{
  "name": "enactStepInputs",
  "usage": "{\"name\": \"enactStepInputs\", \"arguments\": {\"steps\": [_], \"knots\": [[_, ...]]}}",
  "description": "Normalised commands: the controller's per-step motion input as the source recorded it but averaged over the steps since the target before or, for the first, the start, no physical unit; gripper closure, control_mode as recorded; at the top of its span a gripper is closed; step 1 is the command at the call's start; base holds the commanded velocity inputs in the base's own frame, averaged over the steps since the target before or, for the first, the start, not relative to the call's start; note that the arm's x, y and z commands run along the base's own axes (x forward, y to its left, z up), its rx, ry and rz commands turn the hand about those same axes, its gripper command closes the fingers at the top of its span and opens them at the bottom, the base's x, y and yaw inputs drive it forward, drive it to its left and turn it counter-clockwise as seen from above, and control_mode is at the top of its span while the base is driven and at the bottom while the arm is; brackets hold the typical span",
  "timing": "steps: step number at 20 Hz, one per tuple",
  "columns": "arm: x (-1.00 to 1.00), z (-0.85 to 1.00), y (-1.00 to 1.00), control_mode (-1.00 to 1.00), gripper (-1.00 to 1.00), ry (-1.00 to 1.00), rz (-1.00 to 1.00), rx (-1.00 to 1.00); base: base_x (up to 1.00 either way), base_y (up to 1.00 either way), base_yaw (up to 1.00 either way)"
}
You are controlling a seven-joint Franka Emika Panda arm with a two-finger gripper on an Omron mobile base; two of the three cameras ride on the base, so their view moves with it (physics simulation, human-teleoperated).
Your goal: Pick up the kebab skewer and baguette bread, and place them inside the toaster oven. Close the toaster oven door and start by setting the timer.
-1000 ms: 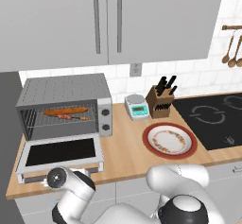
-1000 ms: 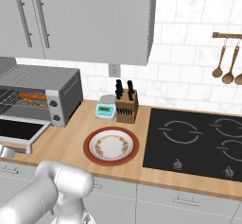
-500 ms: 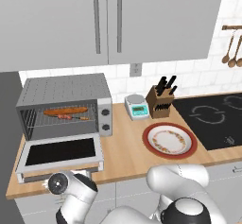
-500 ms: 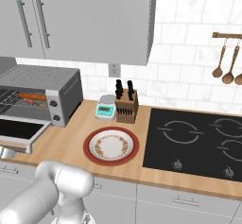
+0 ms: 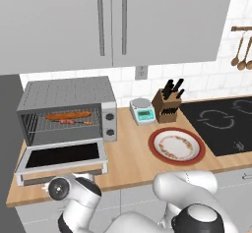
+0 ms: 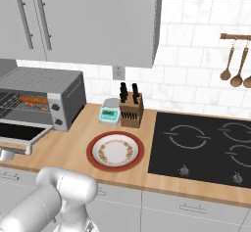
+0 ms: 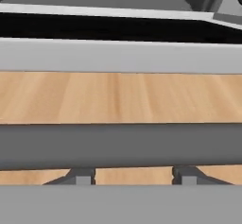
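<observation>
My gripper [image 7: 133, 176] hung below the lowered toaster oven door [image 5: 61, 156], fingers parted beside its handle bar [image 7: 121, 145]; baguette bread [image 5: 68, 115] and kebab skewer [image 5: 74, 122] lay inside.

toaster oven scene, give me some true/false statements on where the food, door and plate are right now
1. The baguette bread lies on the rack inside the toaster oven. True.
2. The toaster oven door is shut. False: it hangs open, folded down flat.
3. The kebab skewer sits on the red plate. False: it is in the oven beside the loaf.
4. The knife block stands behind the plate. True.
5. The scale is on the cooktop. False: it rests on the wooden counter.
</observation>
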Motion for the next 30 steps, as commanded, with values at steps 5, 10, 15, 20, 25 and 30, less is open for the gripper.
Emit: {"name": "enactStepInputs", "arguments": {"steps": [5,10,15,20,25,30], "knots": [[0.92,0.77,-0.47,-1.00,-1.00,0.00,-0.01,0.00,0.00,0.00,0.00],[0.95,0.63,-0.49,-1.00,-1.00,0.00,-0.01,0.00,0.00,0.00,0.00],[0.87,0.41,-0.49,-1.00,-1.00,0.01,-0.02,0.00,0.00,0.00,0.00],[0.58,0.09,-0.41,-1.00,-1.00,0.11,-0.03,0.00,0.00,0.00,0.00],[0.50,0.11,-0.41,-1.00,-1.00,0.17,-0.03,0.01,0.00,0.00,0.00],[0.54,0.13,-0.38,-1.00,-1.00,0.15,-0.03,0.01,0.00,0.00,0.00]]}}
